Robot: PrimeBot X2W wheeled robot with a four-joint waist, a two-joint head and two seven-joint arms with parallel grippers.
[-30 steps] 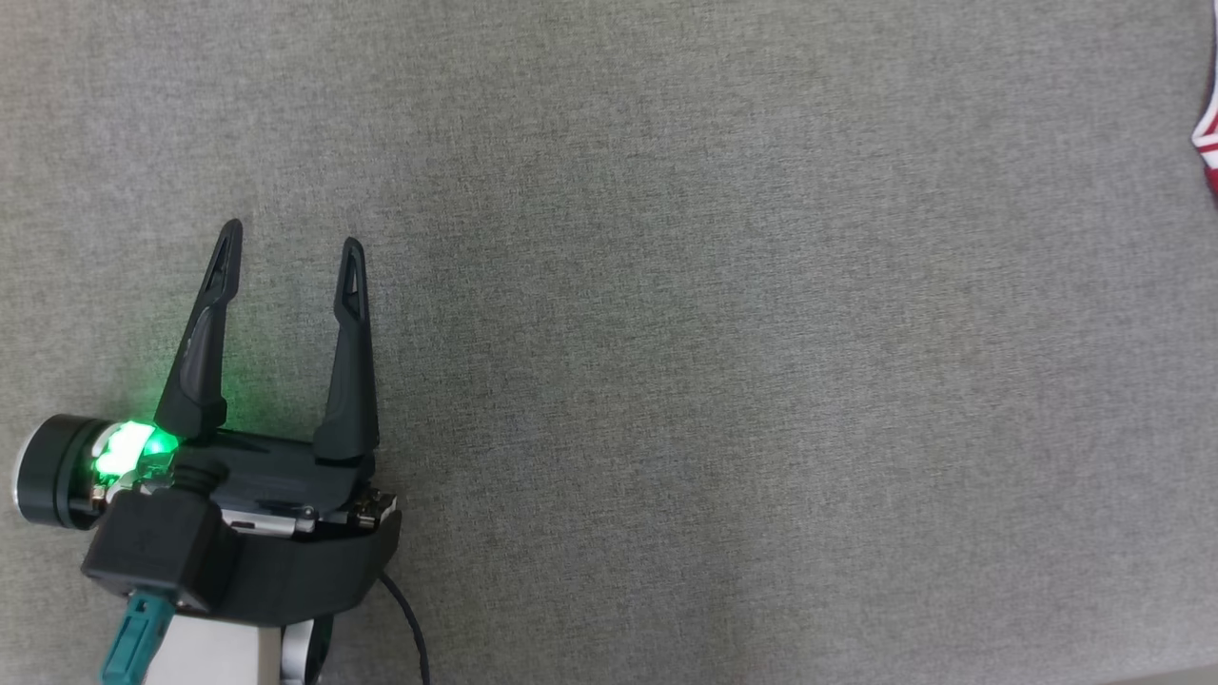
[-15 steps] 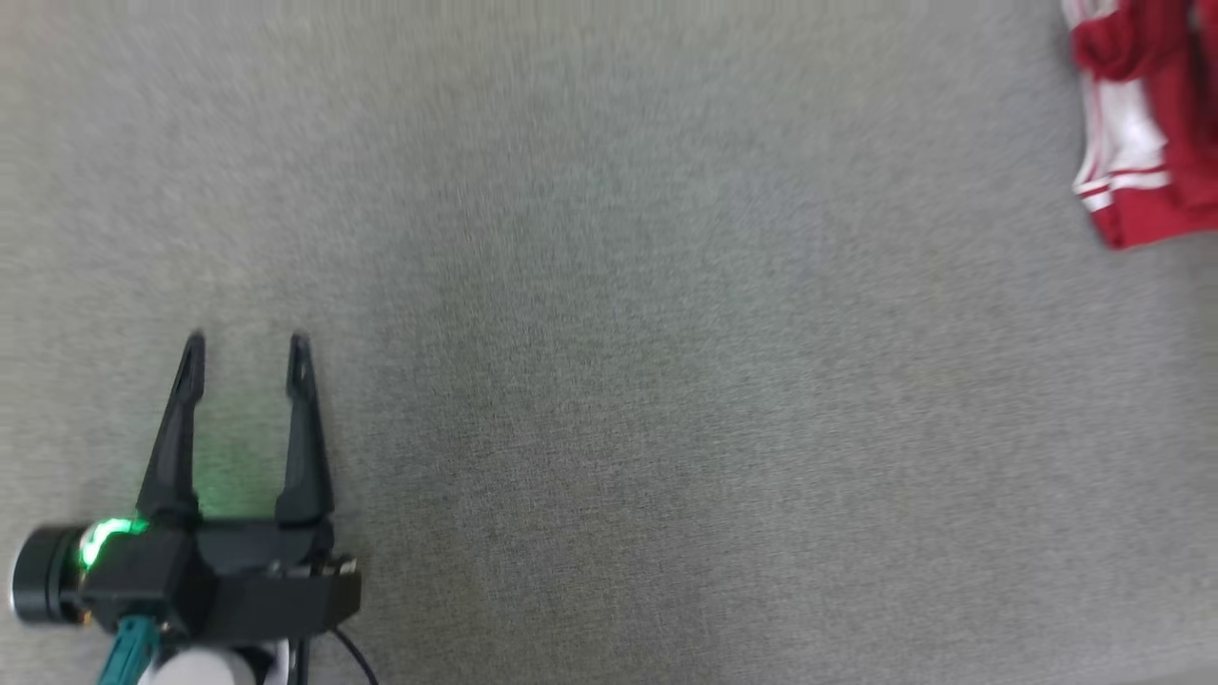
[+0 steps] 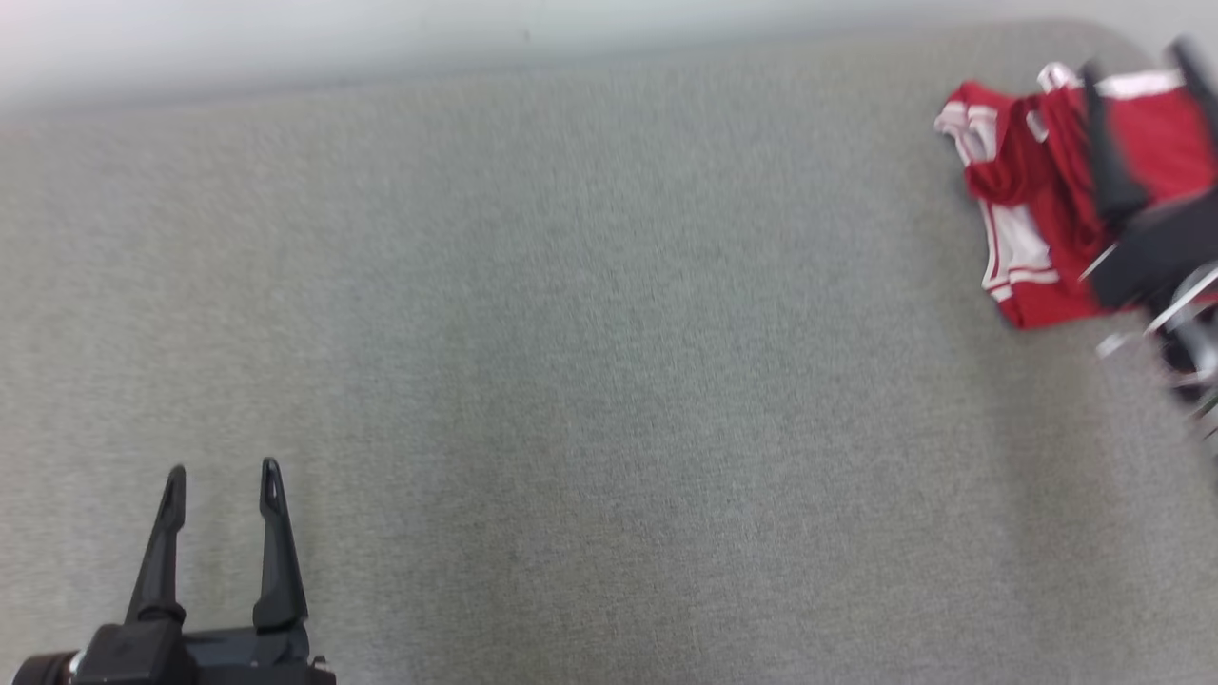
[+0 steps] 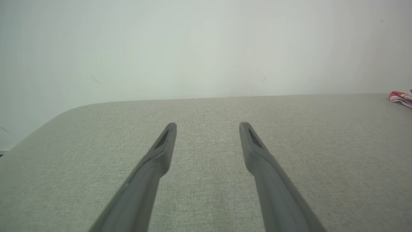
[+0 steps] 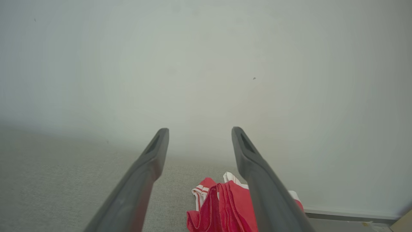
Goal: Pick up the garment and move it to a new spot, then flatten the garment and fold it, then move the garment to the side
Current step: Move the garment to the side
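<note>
The garment point(image 3: 1023, 190) is a red piece with white trim, lying crumpled near the far right corner of the grey table point(image 3: 609, 381). My right gripper point(image 3: 1137, 59) hovers just above it, open, with nothing between its fingers. In the right wrist view the garment point(image 5: 225, 206) lies below and between the spread fingers of the right gripper point(image 5: 199, 131). My left gripper point(image 3: 223, 471) stands open and empty at the near left, far from the cloth. In the left wrist view the left gripper point(image 4: 208, 125) points across bare table, and a red edge of the garment point(image 4: 400, 96) shows at the far right.
A pale wall point(image 3: 381, 38) runs behind the table's far edge. The table's far left corner point(image 4: 64, 111) is rounded. Past the table's right end, a strip of floor point(image 5: 347, 222) meets the wall.
The head camera has swung up and to the right, so the whole picture shifted. The garment and the far wall have come into view, and the right gripper now shows over the garment.
</note>
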